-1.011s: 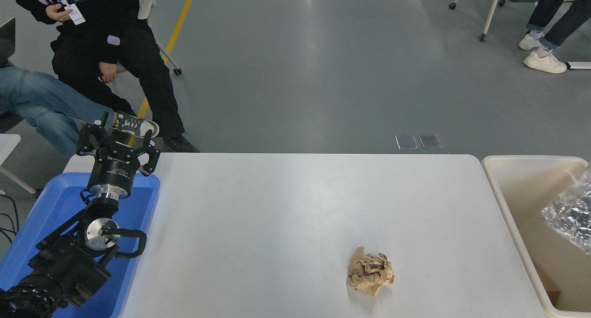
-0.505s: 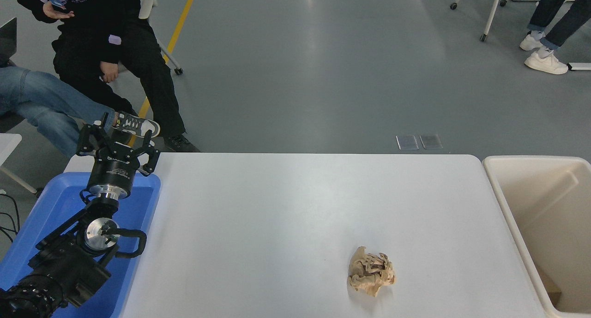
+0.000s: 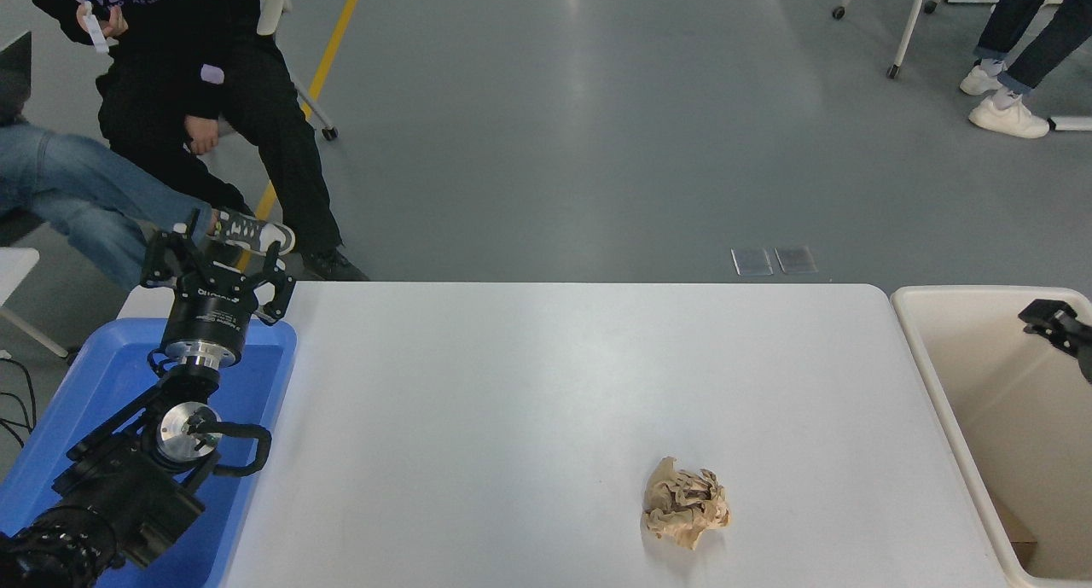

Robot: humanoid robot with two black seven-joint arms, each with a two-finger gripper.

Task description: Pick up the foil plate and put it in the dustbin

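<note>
— Where's the foil plate?

— I can't see it anywhere: not on the white table (image 3: pixel 546 383), not in the visible part of the dustbin (image 3: pixel 981 296) at three o'clock. My guess is it's down inside.

— And the grippers?

— Only a tip of the right gripper (image 3: pixel 1056 325) shows over the bin; I can't tell its state. The left gripper (image 3: pixel 217 268) sits parked at nine o'clock above the blue tub (image 3: pixel 256 383), fingers spread. A crumpled paper ball (image 3: pixel 685 503) lies at five o'clock; grey floor beyond.
</note>
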